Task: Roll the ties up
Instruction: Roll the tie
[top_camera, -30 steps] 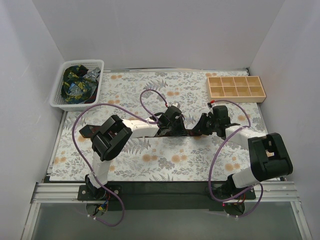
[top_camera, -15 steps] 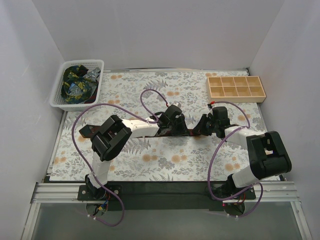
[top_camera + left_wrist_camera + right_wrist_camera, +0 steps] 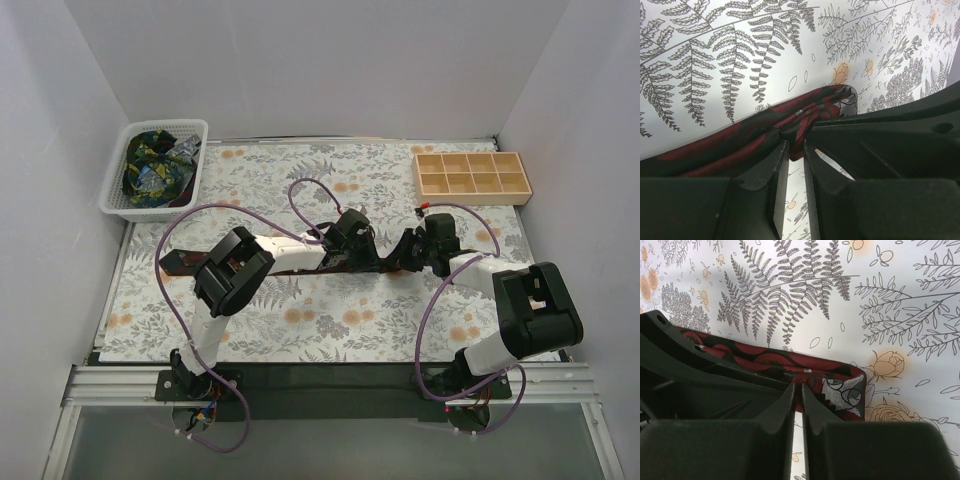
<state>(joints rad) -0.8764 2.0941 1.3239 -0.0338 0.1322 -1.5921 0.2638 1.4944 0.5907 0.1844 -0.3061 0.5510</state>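
Left tool (image 3: 796, 148) is clenched on a bunched fold of the maroon patterned fabric necktie (image 3: 735, 152). Right tool (image 3: 797, 387) is pinched tight on that necktie's edge, just beside its grey-lined end. The necktie lies across the middle of the fern-printed surface (image 3: 300, 330), running 9 to 3 o'clock, with both tools near its 3 o'clock end. At 10 o'clock a white plastic basket (image 3: 140, 212) holds more dark printed ties (image 3: 150, 168). The wooden compartment tray (image 3: 472, 172) sits at 2 o'clock.
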